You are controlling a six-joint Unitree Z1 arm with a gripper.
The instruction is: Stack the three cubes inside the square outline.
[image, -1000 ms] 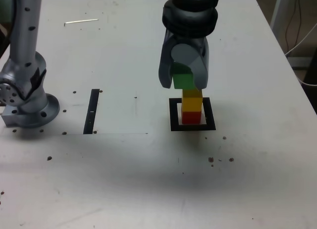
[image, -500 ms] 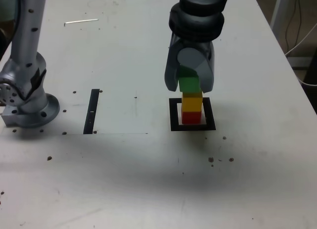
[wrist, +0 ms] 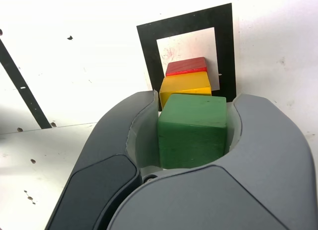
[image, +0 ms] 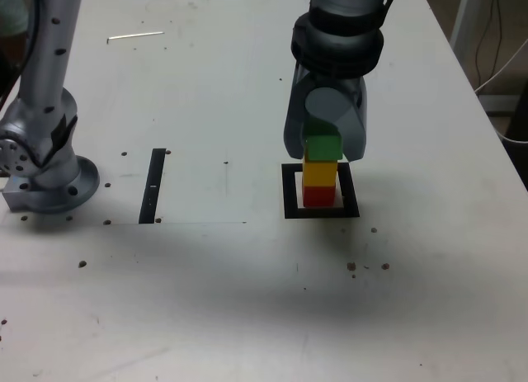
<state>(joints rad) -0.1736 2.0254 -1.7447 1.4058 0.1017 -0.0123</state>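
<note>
The red cube [image: 319,197] rests in the white centre of the black square outline [image: 289,191], and the yellow cube [image: 320,173] sits on top of it. My gripper [image: 324,147] is shut on the green cube [image: 322,147], which sits directly over the yellow cube; touching or just above it, I cannot tell. In the wrist view the green cube [wrist: 193,129] is clamped between the grey jaws of the gripper [wrist: 191,133], with the yellow cube [wrist: 185,85], the red cube [wrist: 186,66] and the outline [wrist: 149,43] beyond it.
A narrow black strip [image: 153,185] lies on the white table toward the exterior view's left. The arm's grey base [image: 41,163] stands at the far left. A thin pale stick [image: 134,37] lies at the back. Small dark specks dot the table [image: 247,299].
The gripper carried the green cube a little toward the exterior view's right, from slightly off-centre above the stack to directly over the yellow cube.
</note>
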